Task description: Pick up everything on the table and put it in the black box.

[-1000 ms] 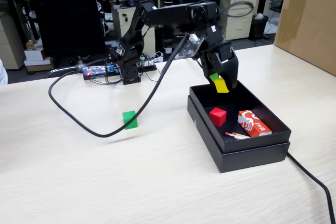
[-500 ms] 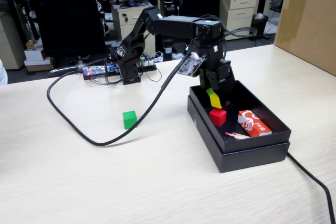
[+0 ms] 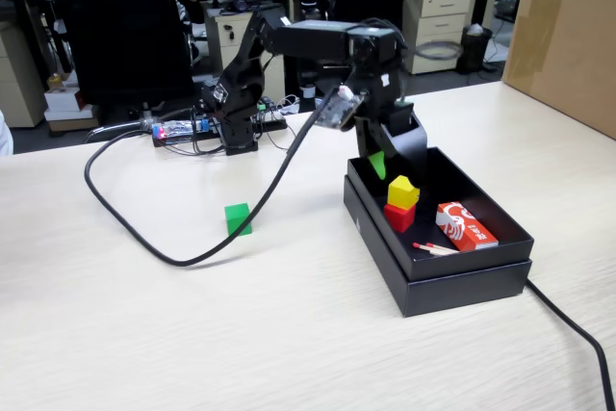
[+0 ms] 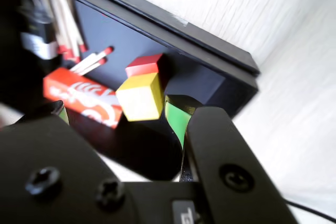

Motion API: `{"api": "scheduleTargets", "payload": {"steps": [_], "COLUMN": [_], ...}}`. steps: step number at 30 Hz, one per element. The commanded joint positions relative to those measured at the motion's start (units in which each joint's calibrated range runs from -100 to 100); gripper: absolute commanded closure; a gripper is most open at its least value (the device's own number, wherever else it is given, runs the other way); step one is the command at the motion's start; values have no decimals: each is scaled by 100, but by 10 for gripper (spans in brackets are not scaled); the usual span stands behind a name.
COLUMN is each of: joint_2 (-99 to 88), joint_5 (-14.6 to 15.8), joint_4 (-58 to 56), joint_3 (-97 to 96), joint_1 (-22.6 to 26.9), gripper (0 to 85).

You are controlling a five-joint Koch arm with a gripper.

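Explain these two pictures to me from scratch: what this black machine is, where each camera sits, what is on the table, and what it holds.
The black machine is a small robot arm ending in a gripper. One camera stands beside the table; the other rides on the arm's wrist, looking past the green-padded fingers. In the black box a yellow cube sits on a red cube, beside a red-and-white packet and matchsticks. A green cube lies on the table by the cable. The gripper is open and holds nothing.

Yellow cube (image 3: 403, 191) released onto red cube (image 3: 398, 216); pincer (image 3: 385, 163) opened.
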Motion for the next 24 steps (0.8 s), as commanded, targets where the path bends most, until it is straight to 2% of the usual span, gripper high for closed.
{"api": "scheduleTargets", "payload": {"steps": [1,8,10,13,18,24], "joint_2": [-1624,-3472,-3919,-4585,-4734,-4080], "joint_5": [-63,-400,-498,-645,-879,-1011], "joint_4": [-22,4,30,151,799,963], "joint_3": [17,-1071,-1733,-3038,-4271,-4498], "joint_1": [-137,-596,-742,-1074,-1485,-1773], "gripper": [456,428,386,367,366,360]}}
